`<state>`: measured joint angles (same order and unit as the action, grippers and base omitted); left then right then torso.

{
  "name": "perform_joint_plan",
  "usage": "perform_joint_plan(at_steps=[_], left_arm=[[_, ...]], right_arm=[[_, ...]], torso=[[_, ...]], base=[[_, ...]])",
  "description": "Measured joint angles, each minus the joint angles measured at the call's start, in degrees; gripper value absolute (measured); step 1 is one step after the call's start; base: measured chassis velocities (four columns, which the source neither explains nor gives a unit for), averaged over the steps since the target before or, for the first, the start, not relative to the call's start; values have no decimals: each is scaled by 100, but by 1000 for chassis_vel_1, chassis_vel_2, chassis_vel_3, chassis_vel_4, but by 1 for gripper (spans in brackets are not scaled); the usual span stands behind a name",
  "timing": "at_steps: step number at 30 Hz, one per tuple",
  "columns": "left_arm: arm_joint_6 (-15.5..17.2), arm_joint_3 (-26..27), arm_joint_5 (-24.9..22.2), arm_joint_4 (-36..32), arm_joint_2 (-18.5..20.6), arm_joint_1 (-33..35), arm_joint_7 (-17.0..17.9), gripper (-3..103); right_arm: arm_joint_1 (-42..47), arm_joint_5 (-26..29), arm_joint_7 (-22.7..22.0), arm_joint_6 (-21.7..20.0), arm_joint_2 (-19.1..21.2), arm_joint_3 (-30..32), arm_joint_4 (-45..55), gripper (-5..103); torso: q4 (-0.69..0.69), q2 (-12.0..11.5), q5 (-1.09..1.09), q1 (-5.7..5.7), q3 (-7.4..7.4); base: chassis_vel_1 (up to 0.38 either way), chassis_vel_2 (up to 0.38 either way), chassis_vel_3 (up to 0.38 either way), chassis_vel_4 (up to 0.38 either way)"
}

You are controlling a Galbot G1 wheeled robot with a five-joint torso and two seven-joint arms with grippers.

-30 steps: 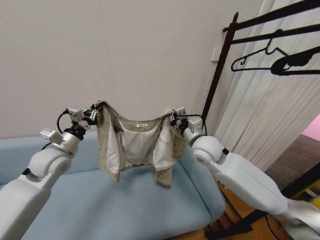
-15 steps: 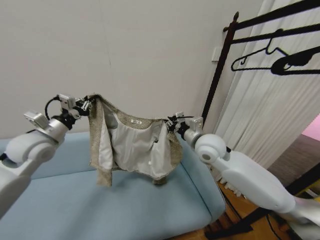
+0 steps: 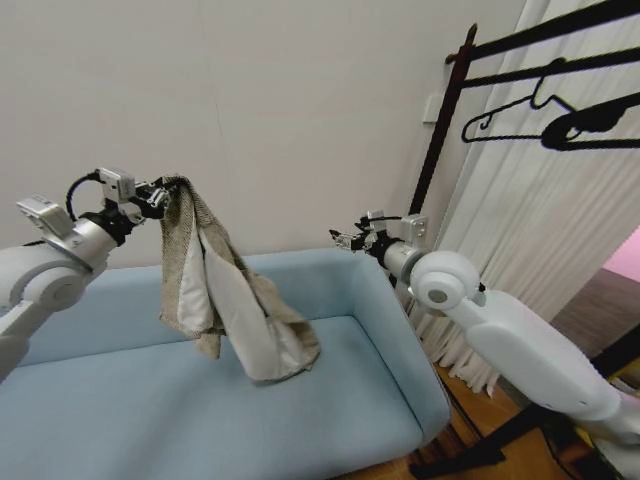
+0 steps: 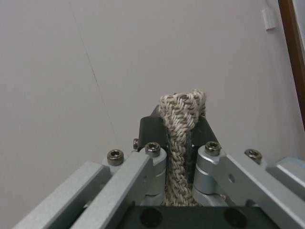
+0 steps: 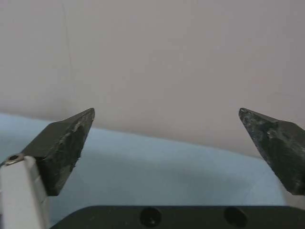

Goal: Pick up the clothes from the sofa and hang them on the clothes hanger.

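**Jacket (image 3: pixel 232 312) hangs from the left end effector (image 3: pixel 163 195)**

The left end effector is pinched tight on a fold of the woven beige jacket and holds it high in front of the wall. The jacket droops from that single grip with its pale lining showing. Its lower end hangs over the seat of the light blue sofa (image 3: pixel 350 400); whether it touches cannot be told. The right end effector (image 3: pixel 345 239) hovers spread wide and empty above the sofa's back, near the dark clothes rack (image 3: pixel 440 140), where two black hangers (image 3: pixel 590 123) hang.
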<state>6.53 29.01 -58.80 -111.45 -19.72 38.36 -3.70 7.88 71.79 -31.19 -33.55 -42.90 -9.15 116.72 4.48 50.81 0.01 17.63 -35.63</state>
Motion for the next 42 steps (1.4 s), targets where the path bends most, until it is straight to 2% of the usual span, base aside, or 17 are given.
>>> perform_joint_plan(at_steps=[1, 3, 6, 8, 10, 12, 14, 17, 18, 20, 24, 28, 30, 37, 42], left_arm=[[9, 3, -15, 29, 38, 43, -24, 6], [9, 15, -20, 48, 60, 64, -44, 6], [9, 33, -17, 98, 97, 112, -113, 6], [23, 34, 15, 95, 23, 142, -125, 6], [24, 43, 38, 87, -11, 162, -129, 6], [27, 97, 70, 59, -83, 212, -132, 6], [27, 113, 76, 50, -98, 225, -133, 6], [27, 167, 111, 27, -156, 294, -140, 6], [26, 209, 144, -9, -216, 351, -141, 6], [26, 231, 150, -34, -238, 380, -139, 6], [23, 389, 160, -210, -352, 580, -106, 6], [23, 478, 161, -293, -438, 682, -95, 6], [23, 538, 163, -367, -552, 739, -79, 6], [23, 646, 147, -493, -616, 805, -76, 6], [23, 734, 195, -568, -783, 955, -89, 6]], right_arm=[[-184, 4, -222, 2, -50, -24, -87, 98], [-318, -6, -387, 7, -86, -61, -166, 99], [-982, -82, -963, 44, -264, -274, -588, 100], [-1776, -107, -1332, 170, -396, -554, -1137, 100], [-2034, -93, -1455, 194, -416, -661, -1290, 100], [-2680, 136, -1784, 229, -500, -937, -1680, 100], [-2830, 224, -1864, 231, -530, -1007, -1758, 100], [-3533, 606, -2176, 232, -670, -1286, -2089, 100], [-4025, 817, -2348, 226, -822, -1518, -2422, 100], [-4263, 872, -2409, 227, -888, -1656, -2643, 100], [-5327, 935, -2506, 230, -1029, -2601, -3896, 100], [-5789, 1046, -2651, 234, -1142, -2979, -4552, 100], [-6199, 1439, -2965, 242, -1332, -3374, -5380, 100], [-6466, 2056, -3394, 337, -1684, -3732, -6313, 100], [-6588, 2595, -3957, 393, -1839, -4544, -6761, 100]], torso=[[0, 0, 0, 0, 0], [0, 0, -2, 0, 0], [-3, 0, 1, 0, 0], [-2, 0, 0, 0, 0], [-2, 0, 0, 1, 0], [1, 0, -3, 0, 0], [0, 0, -1, 0, 0], [0, 0, -1, 0, 1], [-2, 0, -4, -1, 1], [-3, 0, -3, -1, 1], [-4, 0, 0, 0, -1], [3, 0, -1, -1, 1], [1, 0, 2, -1, 0], [-3, 0, -1, -1, 0], [-1, 0, 0, 0, 0]], base=[[0, 0, 0, 0], [0, 0, 0, 0], [0, 0, 0, 0], [0, 0, 0, 0], [0, 0, 0, 0], [0, 0, 0, 0], [0, 0, 0, 0], [0, 0, 0, 0], [0, 0, 0, 0], [0, 0, 0, 0], [0, 0, 0, 0], [0, 0, 0, 0], [0, 0, 0, 0], [0, 0, 0, 0], [0, 0, 0, 0]])
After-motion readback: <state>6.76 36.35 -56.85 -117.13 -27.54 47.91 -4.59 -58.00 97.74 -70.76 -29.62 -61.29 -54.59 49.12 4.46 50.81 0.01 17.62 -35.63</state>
